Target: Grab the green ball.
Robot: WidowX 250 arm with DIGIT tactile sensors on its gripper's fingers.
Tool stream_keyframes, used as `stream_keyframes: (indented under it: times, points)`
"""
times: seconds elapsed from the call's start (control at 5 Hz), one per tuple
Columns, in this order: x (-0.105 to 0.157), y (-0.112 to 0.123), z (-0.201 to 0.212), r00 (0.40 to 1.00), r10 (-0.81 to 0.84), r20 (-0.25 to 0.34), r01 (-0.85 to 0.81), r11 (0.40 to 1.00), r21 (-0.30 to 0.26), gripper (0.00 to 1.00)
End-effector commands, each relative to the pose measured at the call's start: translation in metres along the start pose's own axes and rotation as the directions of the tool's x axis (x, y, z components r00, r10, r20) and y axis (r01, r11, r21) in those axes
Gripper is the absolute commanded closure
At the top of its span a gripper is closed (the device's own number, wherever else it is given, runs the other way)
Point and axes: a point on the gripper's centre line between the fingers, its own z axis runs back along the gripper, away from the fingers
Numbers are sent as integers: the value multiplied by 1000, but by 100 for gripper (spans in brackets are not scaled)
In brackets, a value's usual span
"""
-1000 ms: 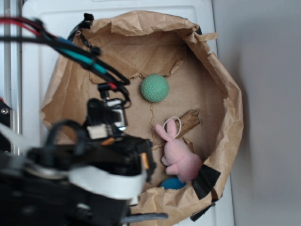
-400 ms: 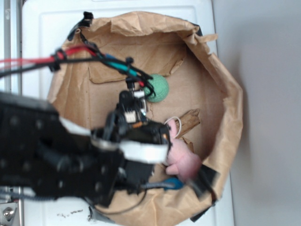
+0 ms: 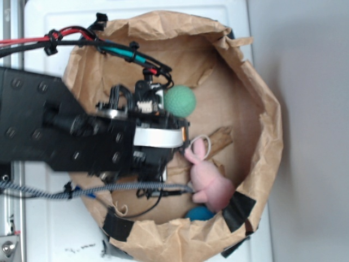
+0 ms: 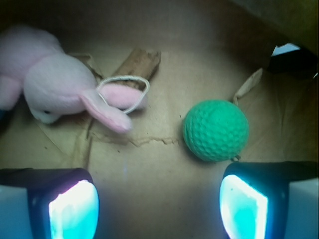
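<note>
The green ball (image 3: 180, 100) (image 4: 216, 129), mint-green and dimpled, rests on the brown paper floor of the bag. In the exterior view my arm reaches in from the left and its head sits just left of the ball, partly covering it. My gripper (image 4: 158, 206) is open, with only bare paper between its glowing pads (image 4: 75, 209). In the wrist view the ball lies ahead of the right pad (image 4: 241, 206), off to the right of the gap's middle, apart from both fingers.
A pink plush bunny (image 3: 208, 180) (image 4: 60, 89) lies in the bag with a white loop by its ears. A blue round object (image 3: 199, 213) sits by its lower end. Crumpled paper walls (image 3: 262, 109) ring the floor; a torn cardboard scrap (image 4: 139, 62) lies between bunny and ball.
My arm has swung from the lower left up and into the bag, toward the ball. The ball and the bunny have stayed put.
</note>
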Motion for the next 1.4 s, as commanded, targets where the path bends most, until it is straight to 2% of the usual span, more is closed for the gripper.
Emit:
stream_keyframes:
  times: [0.0, 0.2, 0.8, 1.0, 1.2]
  points:
    - [21, 29, 19, 999, 33, 11, -32, 996, -87, 0]
    - [29, 33, 7, 999, 37, 28, -35, 997, -63, 0]
    - [38, 17, -17, 999, 6, 52, -6, 1000, -6, 0]
    - [39, 15, -27, 998, 3, 66, -4, 1000, 26, 38]
    - [34, 16, -28, 997, -9, 74, 7, 999, 32, 100]
